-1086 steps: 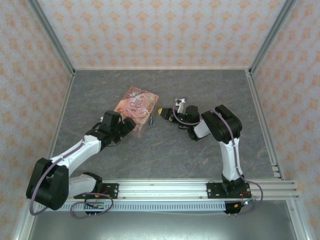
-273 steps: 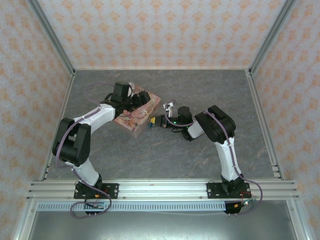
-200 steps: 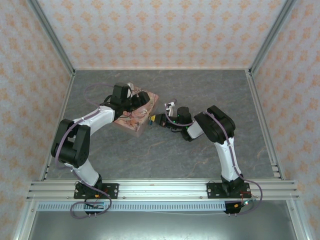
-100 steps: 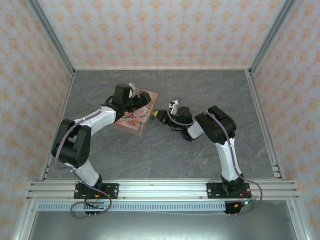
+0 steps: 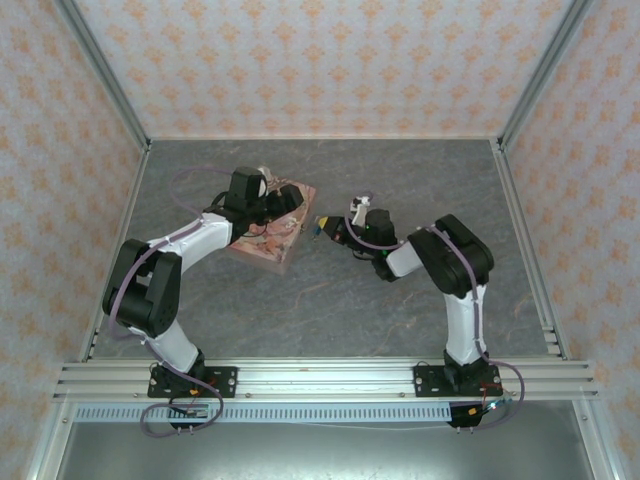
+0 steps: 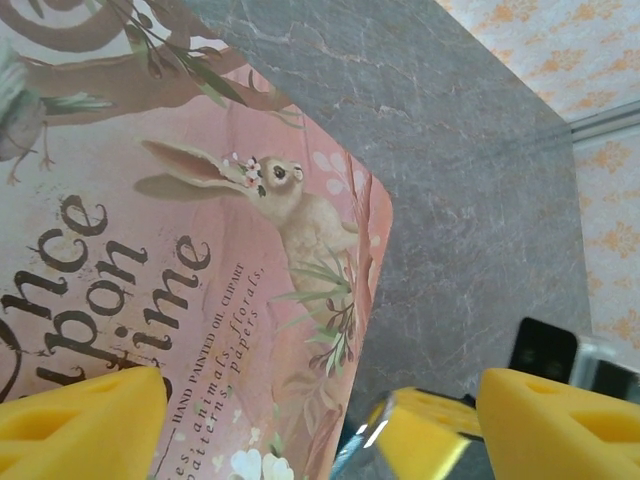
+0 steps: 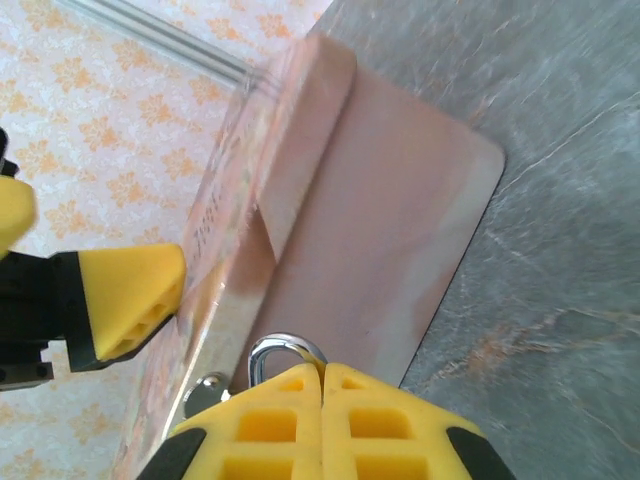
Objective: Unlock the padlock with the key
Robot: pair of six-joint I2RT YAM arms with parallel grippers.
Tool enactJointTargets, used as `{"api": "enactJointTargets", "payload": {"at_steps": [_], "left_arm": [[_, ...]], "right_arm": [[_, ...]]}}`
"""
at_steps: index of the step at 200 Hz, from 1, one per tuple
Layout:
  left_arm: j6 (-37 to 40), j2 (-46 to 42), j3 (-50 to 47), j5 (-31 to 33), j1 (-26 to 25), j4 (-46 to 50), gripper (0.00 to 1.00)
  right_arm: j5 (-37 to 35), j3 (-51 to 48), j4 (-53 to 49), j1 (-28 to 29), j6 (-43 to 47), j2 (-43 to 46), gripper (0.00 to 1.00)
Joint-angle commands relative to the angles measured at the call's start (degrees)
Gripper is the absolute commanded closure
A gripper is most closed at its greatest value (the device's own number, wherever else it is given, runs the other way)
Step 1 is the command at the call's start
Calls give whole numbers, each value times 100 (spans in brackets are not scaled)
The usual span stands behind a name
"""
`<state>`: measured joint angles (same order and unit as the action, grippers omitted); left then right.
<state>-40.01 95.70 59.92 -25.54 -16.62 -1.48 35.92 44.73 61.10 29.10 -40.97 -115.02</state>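
Okay, so the right wrist cam has the right gripper (image 7: 322,385) with its fingers pressed together. A silvery loop (image 7: 285,348) pokes out at the tips, a little clear of the pink tin's (image 7: 380,230) side. I can't tell whether it's lock or key. From overhead it's too small to tell. The left gripper (image 6: 320,420) is spread wide across the tin's lid corner.
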Motion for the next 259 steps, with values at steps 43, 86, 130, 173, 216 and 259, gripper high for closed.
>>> {"api": "enactJointTargets", "payload": {"at_steps": [43,86,130,173,216,259], "left_arm": [[149,-475,629,118,-108,1238,13],[384,-1508,311,1000,-110,1212,11],[411,-2417,-362,2036,-113,1359,9],[454,-2671,-525,2237,-112,1608,9],[503,-2762,-489,2260,-110,1765,8],[542,-3073,-540,2605,-102,1912,8]], "right_arm": [[-112,-397,-3151,-54,2294,2084,100],[-831,64,-6696,51,3855,3097,100],[-1107,271,-8158,111,4156,3354,100],[-1167,961,-8648,196,4191,2381,100],[-1450,1006,-8298,199,4109,2639,65],[-2013,833,-7991,-24,4300,3512,41]]}}
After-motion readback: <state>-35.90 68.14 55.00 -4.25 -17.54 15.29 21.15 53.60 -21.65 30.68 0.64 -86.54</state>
